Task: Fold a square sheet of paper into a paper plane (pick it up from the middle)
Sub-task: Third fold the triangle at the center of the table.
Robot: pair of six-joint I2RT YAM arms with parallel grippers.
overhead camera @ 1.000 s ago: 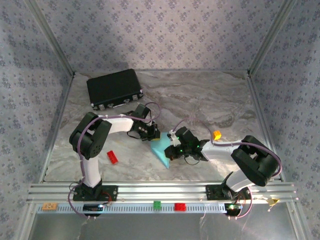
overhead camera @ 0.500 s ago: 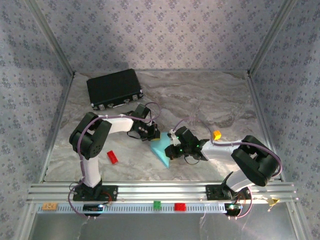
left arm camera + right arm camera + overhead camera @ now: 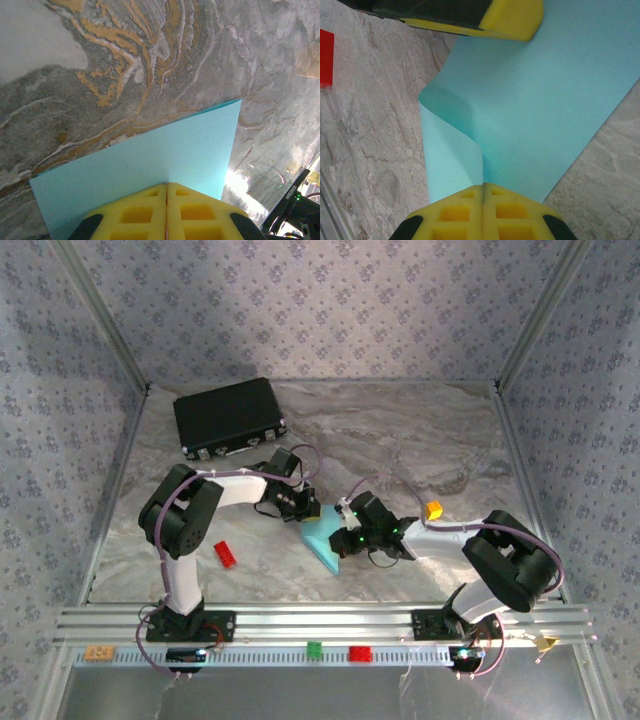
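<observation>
Barely anything moving this last second: left gripper [image 3: 167,189] and right gripper [image 3: 483,189] both staying clamped on the square sheet of paper [image 3: 150,155] right of the red brick [image 3: 224,554], right one creeping toward the left, sheet bowing between them, so first fold likely still forming

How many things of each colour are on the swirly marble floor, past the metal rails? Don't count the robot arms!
black case: 1
light-blue square sheet of paper: 1
red brick: 1
orange brick: 1
Total: 4
</observation>
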